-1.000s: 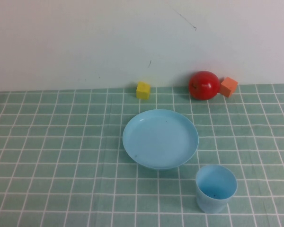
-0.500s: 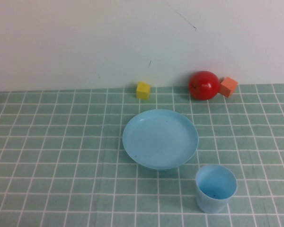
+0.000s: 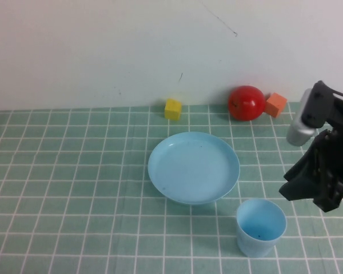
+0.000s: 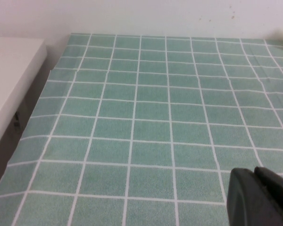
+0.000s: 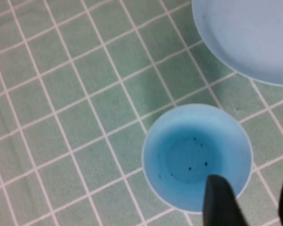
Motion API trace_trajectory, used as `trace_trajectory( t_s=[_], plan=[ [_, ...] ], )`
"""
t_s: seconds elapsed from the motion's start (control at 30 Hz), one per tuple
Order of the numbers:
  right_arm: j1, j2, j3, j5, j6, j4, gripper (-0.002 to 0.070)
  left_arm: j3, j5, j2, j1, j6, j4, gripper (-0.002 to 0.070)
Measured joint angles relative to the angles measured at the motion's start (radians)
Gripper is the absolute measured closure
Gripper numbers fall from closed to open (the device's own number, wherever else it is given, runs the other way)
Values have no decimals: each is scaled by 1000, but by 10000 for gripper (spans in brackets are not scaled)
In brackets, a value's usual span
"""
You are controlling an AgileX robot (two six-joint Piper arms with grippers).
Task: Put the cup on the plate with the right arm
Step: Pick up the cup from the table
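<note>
The cup (image 3: pixel 260 227) stands upright just beside the plate's (image 3: pixel 193 167) near right rim. The right gripper (image 3: pixel 315 193), fingers spread, hovers by the cup. Behind the plate: yellow cube (image 3: pixel 172 108), red apple (image 3: pixel 246 103), orange cube (image 3: pixel 276 104). The left gripper (image 4: pixel 262 197): cannot tell.

We see a light-blue cup (image 3: pixel 260 227) and plate (image 3: pixel 193 167) on a green cloth (image 3: pixel 74 188) with white grid lines; both grippers are black: right gripper (image 3: pixel 315 191), left gripper (image 4: pixel 262 197).

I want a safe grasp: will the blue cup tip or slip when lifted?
The cup looks light and empty, so a nudge could tip it. Its smooth tapered wall may slip. The right claw is open above it; the left claw is parked.
</note>
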Motion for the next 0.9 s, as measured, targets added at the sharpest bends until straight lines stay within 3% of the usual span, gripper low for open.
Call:
trace_trajectory(
  t_s=[0.13, 0.23, 0.4, 0.73, 0.8, 0.9],
  plan=[
    [43, 60, -54, -2, 99, -84, 279, 0, 0, 0, 0, 0, 0, 678],
    [48, 104, -82, -2, 128, -89, 229, 0, 0, 0, 0, 0, 0, 678],
    [48, 185, -101, -17, 135, -103, 210, 0, 0, 0, 0, 0, 0, 678],
    [48, 353, -101, -88, 135, -133, 220, 0, 0, 0, 0, 0, 0, 678],
    [48, 375, -101, -90, 135, -133, 274, 0, 0, 0, 0, 0, 0, 678],
    [48, 395, -105, -80, 135, -133, 424, 0, 0, 0, 0, 0, 0, 678]
  ],
)
